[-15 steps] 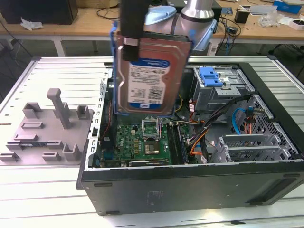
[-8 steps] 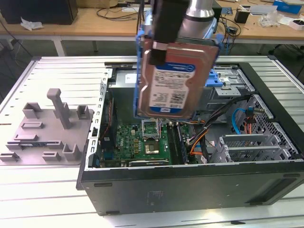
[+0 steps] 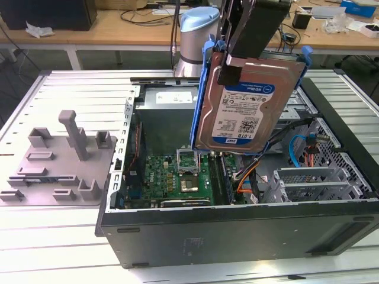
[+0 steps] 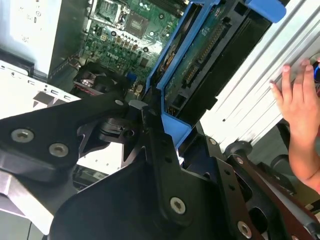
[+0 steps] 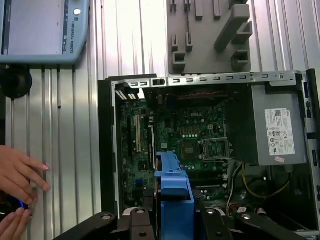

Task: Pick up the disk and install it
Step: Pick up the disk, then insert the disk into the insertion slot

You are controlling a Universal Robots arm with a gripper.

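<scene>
Wooden benches (image 3: 118, 32) behind ribbed metal table (image 3: 53, 239), disk (image 3: 251, 109) aloft in end effector (image 3: 232, 68)

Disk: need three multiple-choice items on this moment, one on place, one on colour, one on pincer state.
1. Where is the disk?
A. Flat on the table beside the case
B. Held up in the air over the open computer case
C. Seated in a drive bay

2. What colour is the frame around its edges?
A. Blue
B. Red
C. Yellow

3. How is the pincer?
A. Open, clear of the disk
B. Open around a cable
C. Shut on the disk

Key:
1 B, the exterior view shows it hanging above the motherboard.
2 A, blue plastic runs along its edges in the exterior view.
3 C, it clamps the disk's upper end in the exterior view.
</scene>
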